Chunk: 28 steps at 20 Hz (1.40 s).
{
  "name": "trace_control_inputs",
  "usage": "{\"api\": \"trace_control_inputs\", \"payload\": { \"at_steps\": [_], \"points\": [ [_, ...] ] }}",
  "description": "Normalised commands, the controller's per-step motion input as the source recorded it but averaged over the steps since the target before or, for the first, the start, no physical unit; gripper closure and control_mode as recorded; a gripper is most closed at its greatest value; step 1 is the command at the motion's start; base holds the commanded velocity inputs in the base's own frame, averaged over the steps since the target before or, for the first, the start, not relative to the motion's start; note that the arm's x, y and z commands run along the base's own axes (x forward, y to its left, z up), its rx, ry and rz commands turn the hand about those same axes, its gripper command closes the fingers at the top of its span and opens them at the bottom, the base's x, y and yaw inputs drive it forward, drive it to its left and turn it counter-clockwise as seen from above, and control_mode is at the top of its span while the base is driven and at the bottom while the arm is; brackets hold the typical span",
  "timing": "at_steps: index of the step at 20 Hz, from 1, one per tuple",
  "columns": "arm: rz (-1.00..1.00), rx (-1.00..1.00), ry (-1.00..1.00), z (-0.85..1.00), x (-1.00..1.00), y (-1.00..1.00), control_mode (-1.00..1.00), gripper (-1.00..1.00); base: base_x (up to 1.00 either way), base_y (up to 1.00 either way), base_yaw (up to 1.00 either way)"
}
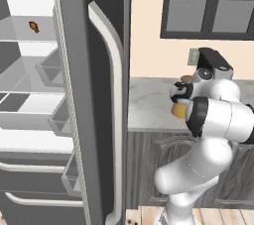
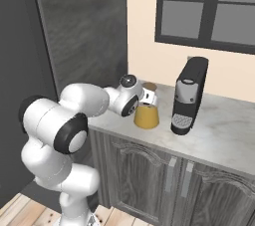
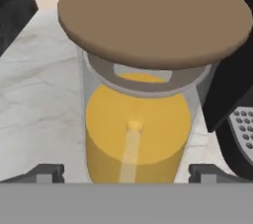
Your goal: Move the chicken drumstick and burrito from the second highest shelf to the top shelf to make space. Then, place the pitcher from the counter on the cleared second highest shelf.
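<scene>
Gripper is at the pitcher on the counter, jaws wide apart, one tip either side of the pitcher's base; no clear contact, so probably not gripping. In the right base view the hand is visible beyond the wrist, up against the pitcher.

Pitcher: clear cylinder wall, yellow-orange fill in the lower part, flat round brown lid, pale stripe down the front. It stands upright on the grey-white marbled counter, near its left end.

Just beside it on the right is a black coffee machine, tall and boxy with a perforated metal drip grille at the foot. It crowds the pitcher's right side in the hand view.

Fridge door is swung open, dark grey with a long pale curved handle, standing between the counter and the fridge interior. The chicken drumstick, small and brown, lies on an upper white shelf. Dark wood-grain cabinets sit under the counter, a dark-framed window above.
</scene>
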Motion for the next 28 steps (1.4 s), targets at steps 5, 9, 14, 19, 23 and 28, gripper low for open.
{"api": "trace_control_inputs", "payload": {
  "at_steps": [5, 9, 14, 19, 23, 28],
  "points": [
    [0.0, 0.0, 0.0, -0.2, 0.32, -0.12, -1.0, -1.0, 0.0, 0.0, 0.0],
    [0.0, 0.0, 0.0, -0.22, 0.3, -0.11, -1.0, -1.0, 0.0, 0.0, 0.0],
    [0.0, 0.0, -0.03, -0.39, 0.12, -0.05, -1.0, 1.0, 0.0, 0.0, 0.0],
    [0.0, 0.0, -0.06, -0.71, 0.0, 0.0, -1.0, 1.0, 0.0, 0.0, 0.0],
    [0.0, 0.0, -0.01, -0.33, 0.0, 0.03, -1.0, 1.0, 0.0, 0.0, 0.0],
    [0.0, 0.0, -0.01, -0.05, -0.01, 0.01, -1.0, 1.0, 0.0, 0.0, 0.0]
  ]
}}
